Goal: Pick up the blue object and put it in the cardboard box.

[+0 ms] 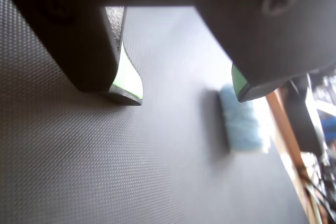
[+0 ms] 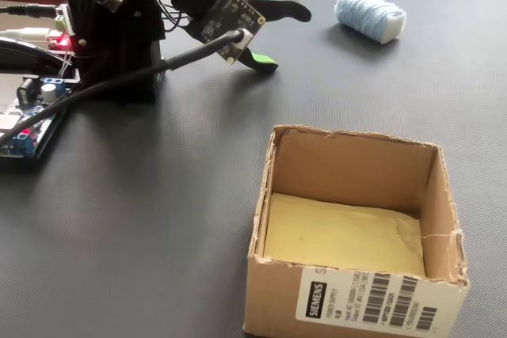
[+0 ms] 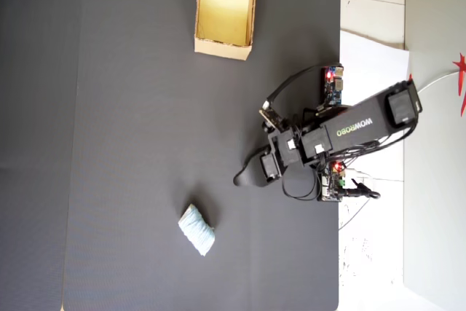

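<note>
Even daylight; wrist view soft, fingers (image 1: 122, 72) blurred, right edge overexposed. Fixed and overhead views sharp, shadows faint.

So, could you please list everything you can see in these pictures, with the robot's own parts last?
blue object: one, pale blue, lying on the mat apart from the gripper; near the bottom of the overhead view.
cardboard box: one, tan with a yellowish floor, open and empty, white barcode label on one outer side; at the top of the overhead view.
mat: one, dark grey, covers the table under both things.
circuit boards: two, with red lights, beside the arm's base.
cables: several, black, running along the arm and its base.
arm: one, black, at the mat's right edge in the overhead view.
gripper: one, black with green pads, jaws apart, holding nothing.
</note>
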